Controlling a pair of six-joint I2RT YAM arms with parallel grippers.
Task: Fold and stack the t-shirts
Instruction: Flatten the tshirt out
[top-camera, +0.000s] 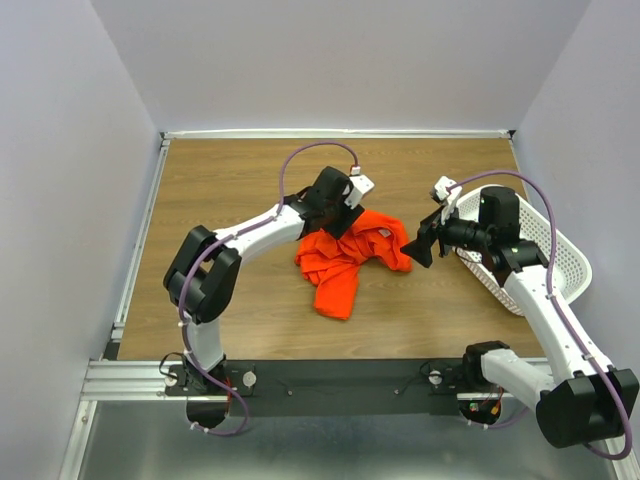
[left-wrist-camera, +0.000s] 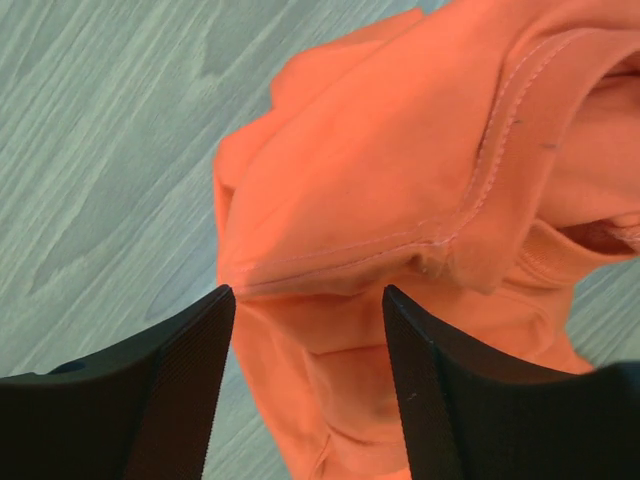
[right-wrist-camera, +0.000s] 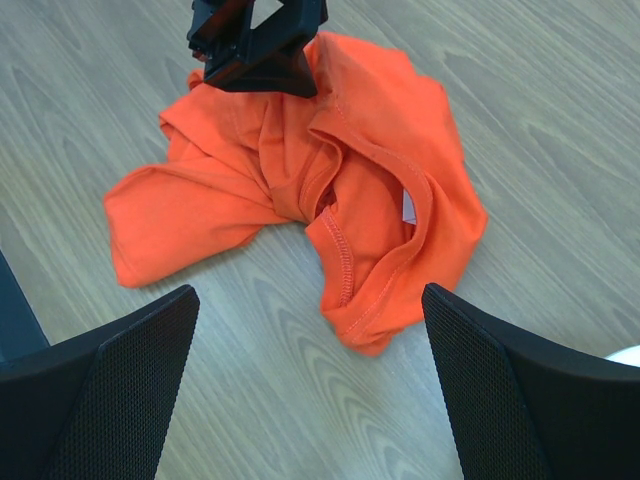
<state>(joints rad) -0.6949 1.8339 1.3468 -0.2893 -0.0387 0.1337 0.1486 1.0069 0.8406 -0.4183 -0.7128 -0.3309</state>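
A bright orange t-shirt (top-camera: 345, 262) lies crumpled on the wooden table (top-camera: 230, 190) near its middle. My left gripper (top-camera: 345, 222) is down at the shirt's far edge. In the left wrist view its jaws (left-wrist-camera: 307, 292) stand apart, with a seamed fold of the t-shirt (left-wrist-camera: 400, 180) between the fingertips. My right gripper (top-camera: 420, 245) hovers just right of the shirt, wide open and holding nothing. The right wrist view shows the t-shirt (right-wrist-camera: 380, 150) ahead of the open fingers (right-wrist-camera: 310, 290), collar with a small white label (right-wrist-camera: 408, 208) facing up, and the left gripper (right-wrist-camera: 260, 45) at the shirt's far side.
A white perforated basket (top-camera: 560, 240) stands tilted at the table's right side, behind the right arm. Grey walls close in the table on the left, right and far sides. A metal rail (top-camera: 135, 260) runs along the left edge.
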